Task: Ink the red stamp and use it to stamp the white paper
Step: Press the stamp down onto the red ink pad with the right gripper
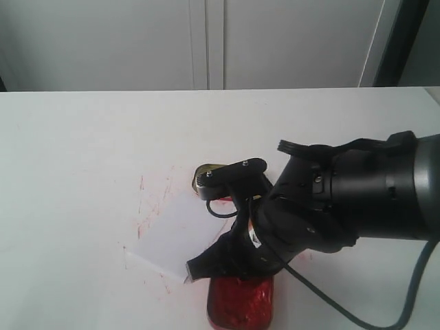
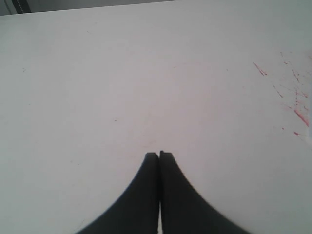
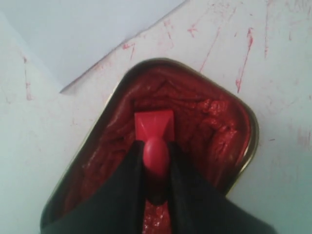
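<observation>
The left gripper (image 2: 159,154) has its two black fingers (image 2: 141,195) pressed together, nothing between them, over the white table (image 2: 122,73). Thin red smears (image 2: 297,114) streak the table well apart from the gripper, off to one side.

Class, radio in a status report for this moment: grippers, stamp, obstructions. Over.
Left gripper shut over table. Right gripper shut on red stamp, base down over ink tin. White paper beside tin, nothing blocking.
</observation>
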You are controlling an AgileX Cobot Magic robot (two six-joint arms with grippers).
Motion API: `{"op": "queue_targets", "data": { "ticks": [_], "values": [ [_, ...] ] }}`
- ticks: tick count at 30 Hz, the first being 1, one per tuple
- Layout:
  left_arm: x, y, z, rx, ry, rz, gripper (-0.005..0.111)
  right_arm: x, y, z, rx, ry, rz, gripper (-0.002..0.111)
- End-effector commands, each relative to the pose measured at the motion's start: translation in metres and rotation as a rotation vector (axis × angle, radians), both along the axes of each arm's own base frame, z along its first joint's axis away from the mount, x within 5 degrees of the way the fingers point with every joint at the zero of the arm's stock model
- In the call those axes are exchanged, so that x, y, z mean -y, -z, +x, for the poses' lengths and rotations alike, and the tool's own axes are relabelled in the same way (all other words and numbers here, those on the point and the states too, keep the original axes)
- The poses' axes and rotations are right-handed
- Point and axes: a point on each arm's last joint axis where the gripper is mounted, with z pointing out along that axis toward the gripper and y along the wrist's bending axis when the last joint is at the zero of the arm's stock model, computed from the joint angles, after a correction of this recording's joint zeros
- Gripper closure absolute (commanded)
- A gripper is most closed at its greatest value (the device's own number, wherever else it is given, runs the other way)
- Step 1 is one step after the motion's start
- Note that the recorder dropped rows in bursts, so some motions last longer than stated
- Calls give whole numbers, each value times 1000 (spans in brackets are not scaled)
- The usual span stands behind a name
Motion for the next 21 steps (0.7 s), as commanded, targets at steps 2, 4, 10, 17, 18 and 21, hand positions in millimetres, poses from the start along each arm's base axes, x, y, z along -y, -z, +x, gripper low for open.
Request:
{"op": "queue_targets", "data": {
  "ticks": [2,4,10,17,18,21],
  "values": [
    [0,1,0,3,-2,-2,107,7,-8,8,-2,70,41,108],
    [0,1,0,3,-2,-2,107,9,-8,11,-15,92,51,108],
    [0,1,0,3,-2,-2,107,16,-7,17,-77,94,96,108],
    [0,1,0,3,-2,-2,107,26,-7,24,-98,110,101,108],
    [0,1,0,3,-2,-2,107,26,-6,24,-99,110,100,108],
    [0,1,0,3,-2,-2,107,26,-4,25,-101,98,90,108]
  ]
}}
